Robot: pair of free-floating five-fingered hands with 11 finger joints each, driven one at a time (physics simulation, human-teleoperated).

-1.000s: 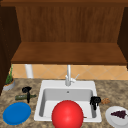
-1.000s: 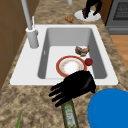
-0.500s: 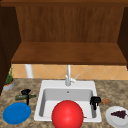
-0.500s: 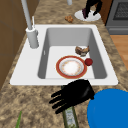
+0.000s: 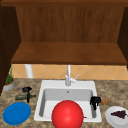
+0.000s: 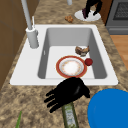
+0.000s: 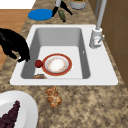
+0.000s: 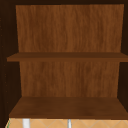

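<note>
Since the earlier frames the left hand (image 6: 68,93) had slid off toward the back wall, away from the sink (image 6: 22,75), and settled lower over the green bottle (image 6: 70,116). Fingers were spread and drooping across the bottle's top end; whether they touched it I could not tell. The bottle lay on its side on the granite counter (image 6: 32,100), just beside the blue plate (image 6: 110,110), with a potted plant (image 5: 9,82) farther back by the wall.

Right hand (image 5: 95,101) hung idle at the sink's right rim, fingers loosely curled downward, holding nothing.

In the basin: a red-rimmed plate (image 6: 71,67), a small red fruit (image 6: 88,61), a piece of cake (image 6: 82,50).

Judgement: a clean grasp called for closing round the bottle's body, not its slim neck, keeping clear of the blue plate's edge.
</note>
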